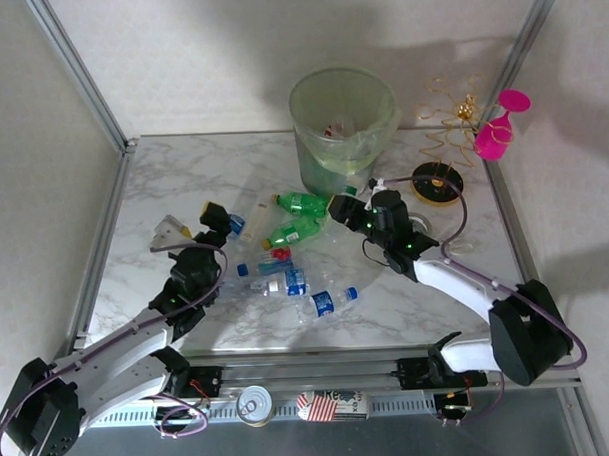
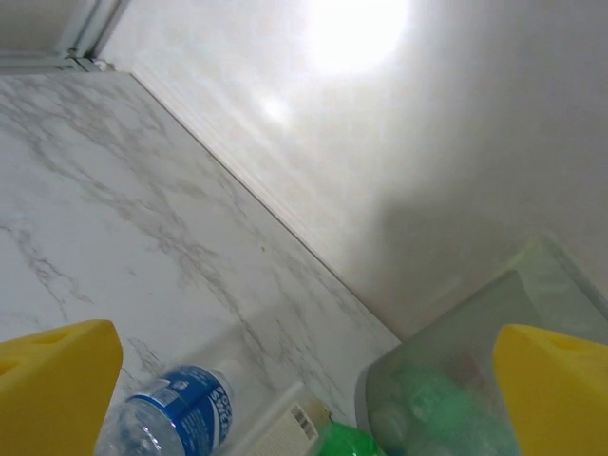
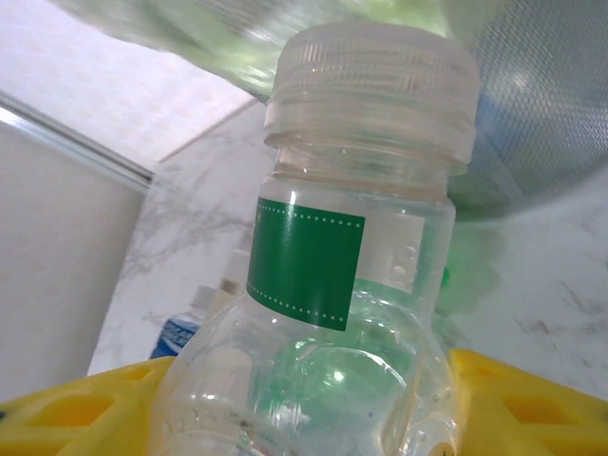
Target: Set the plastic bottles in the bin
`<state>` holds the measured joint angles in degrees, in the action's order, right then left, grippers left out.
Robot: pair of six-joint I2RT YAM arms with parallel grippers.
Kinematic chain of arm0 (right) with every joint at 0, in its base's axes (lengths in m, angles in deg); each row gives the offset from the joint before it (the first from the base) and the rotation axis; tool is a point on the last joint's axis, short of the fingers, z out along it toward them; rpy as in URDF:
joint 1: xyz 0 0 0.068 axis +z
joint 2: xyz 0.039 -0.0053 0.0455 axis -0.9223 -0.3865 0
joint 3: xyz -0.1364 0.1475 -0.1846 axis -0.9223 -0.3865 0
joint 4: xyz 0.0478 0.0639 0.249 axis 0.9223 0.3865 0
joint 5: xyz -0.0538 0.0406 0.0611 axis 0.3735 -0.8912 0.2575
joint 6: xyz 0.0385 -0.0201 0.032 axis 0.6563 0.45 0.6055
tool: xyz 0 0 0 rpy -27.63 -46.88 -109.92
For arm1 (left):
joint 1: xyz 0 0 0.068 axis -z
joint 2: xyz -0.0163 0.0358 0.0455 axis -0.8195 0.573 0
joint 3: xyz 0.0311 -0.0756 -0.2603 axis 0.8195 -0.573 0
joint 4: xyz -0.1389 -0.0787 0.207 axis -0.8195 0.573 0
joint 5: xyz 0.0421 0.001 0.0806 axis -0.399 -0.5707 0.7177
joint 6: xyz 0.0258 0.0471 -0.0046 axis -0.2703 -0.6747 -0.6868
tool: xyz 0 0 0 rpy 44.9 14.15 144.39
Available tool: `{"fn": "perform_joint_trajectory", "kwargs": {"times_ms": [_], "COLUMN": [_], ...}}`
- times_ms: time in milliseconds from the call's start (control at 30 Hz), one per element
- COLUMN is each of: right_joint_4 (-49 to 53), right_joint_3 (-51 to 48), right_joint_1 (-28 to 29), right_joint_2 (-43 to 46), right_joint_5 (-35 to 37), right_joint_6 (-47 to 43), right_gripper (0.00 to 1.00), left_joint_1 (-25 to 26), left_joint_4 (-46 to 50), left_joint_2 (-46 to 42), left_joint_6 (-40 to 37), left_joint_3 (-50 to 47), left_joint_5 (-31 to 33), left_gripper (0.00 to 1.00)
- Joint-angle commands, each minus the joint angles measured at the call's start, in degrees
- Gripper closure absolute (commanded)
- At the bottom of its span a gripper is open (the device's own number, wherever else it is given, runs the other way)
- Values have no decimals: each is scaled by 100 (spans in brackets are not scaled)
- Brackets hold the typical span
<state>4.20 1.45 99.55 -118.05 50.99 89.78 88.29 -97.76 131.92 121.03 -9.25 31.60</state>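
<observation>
Jaws of the right gripper (image 1: 346, 215) are closed on a small clear plastic bottle (image 3: 332, 285) with a pale screw cap and a green label. Its body is wedged between the yellow fingers (image 3: 85, 404) in the right wrist view, cap pointing away from the wrist. The grip sits low on the body, apparently so the neck leads toward the tall round translucent pale green bin (image 1: 327, 157), which stands just beyond the gripper at the back of the white marble-patterned table (image 1: 183, 182). The bottle is lifted clear of the table.

Between the two arms lie the other plastic bottles: two green bottles (image 1: 302, 202) nearest the bin, a red-labelled bottle (image 1: 277, 255), and clear blue-labelled bottles (image 1: 286, 283) closer to the bases. The left gripper (image 1: 222, 223) hangs over the left edge of that scatter, jaws spread wide with nothing between them. One blue-labelled bottle lies just below it in the left wrist view, likely its next target. Most of the job looks undone.

A pink goblet (image 1: 501, 131) stands well apart at the far right, and a silver tin can (image 1: 255, 405) rests by the arm bases.
</observation>
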Motion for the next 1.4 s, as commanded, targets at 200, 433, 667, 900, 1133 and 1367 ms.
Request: {"fn": "perform_joint_trajectory", "kwargs": {"times_ms": [200, 433, 667, 900, 1133, 1367], "right_joint_4": [-400, -570, -214, 834, 1648, 2224], "right_joint_3": [1125, 2397, 4066, 5949, 7255, 8376], "right_joint_1": [14, -293, -913, -1098, -1128, -1127], "right_joint_2": [419, -276, -1794, -3397, -4543, -5073], "right_joint_5": [-8, 250, -18, 202, 335, 224], "right_joint_6": [-1174, -1768, -1810, -2282, -2418, -2593], "right_gripper": [52, 53, 52, 51, 42, 7], "left_joint_1": [-456, -460, -460, -469, -461, -461], "left_joint_4": [181, 304, 543, 875, 1066, 1097], "left_joint_2": [-312, -322, -354, -463, -538, -558], "left_joint_6": [772, 730, 639, 503, 388, 385], "left_joint_3": [-348, -329, -291, -210, -132, -126], "left_joint_5": [-403, -738, -1199, -1365, -1394, -1386], "left_gripper": [0, 0, 0, 0, 0, 0]}}
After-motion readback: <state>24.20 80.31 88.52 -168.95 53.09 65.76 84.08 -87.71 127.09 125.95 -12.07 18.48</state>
